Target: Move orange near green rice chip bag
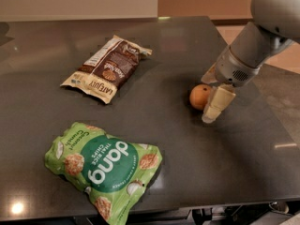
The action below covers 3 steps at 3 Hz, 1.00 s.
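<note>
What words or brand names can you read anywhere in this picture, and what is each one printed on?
"dang": white, upside down, in the dark circle on the green rice chip bag.
"Coconut Crunch": same bag, near its left edge, only just readable.
"LATE JULY": on the brown and cream snack bag; its other print is too small to read.
No text on the orange or on the gripper beside it on the right.

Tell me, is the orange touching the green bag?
Apart. The camera view shows bare dark table between the orange and the green bag. The hand is just beside the orange.
</note>
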Each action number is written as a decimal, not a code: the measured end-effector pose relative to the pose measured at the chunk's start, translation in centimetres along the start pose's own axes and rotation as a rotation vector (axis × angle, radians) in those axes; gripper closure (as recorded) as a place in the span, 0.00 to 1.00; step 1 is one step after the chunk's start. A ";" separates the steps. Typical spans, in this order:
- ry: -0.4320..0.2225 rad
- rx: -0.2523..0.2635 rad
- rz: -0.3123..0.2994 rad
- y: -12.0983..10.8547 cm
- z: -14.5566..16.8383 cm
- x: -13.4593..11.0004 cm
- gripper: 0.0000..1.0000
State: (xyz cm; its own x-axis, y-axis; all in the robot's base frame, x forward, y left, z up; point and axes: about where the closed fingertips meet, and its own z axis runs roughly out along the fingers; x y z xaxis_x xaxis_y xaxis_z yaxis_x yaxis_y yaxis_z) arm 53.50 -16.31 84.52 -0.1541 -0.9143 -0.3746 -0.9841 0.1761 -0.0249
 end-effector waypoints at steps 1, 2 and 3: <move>-0.011 -0.008 -0.003 -0.1 0.1 -0.1 0.41; -0.031 -0.011 -0.012 0.0 -0.3 -0.7 0.65; -0.069 -0.031 -0.046 1.1 -0.9 -2.3 0.88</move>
State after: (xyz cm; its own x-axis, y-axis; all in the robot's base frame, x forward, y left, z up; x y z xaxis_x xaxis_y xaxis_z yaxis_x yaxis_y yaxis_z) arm 52.66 -14.38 86.18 -0.1034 -0.8934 -0.4372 -0.9924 0.1224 -0.0156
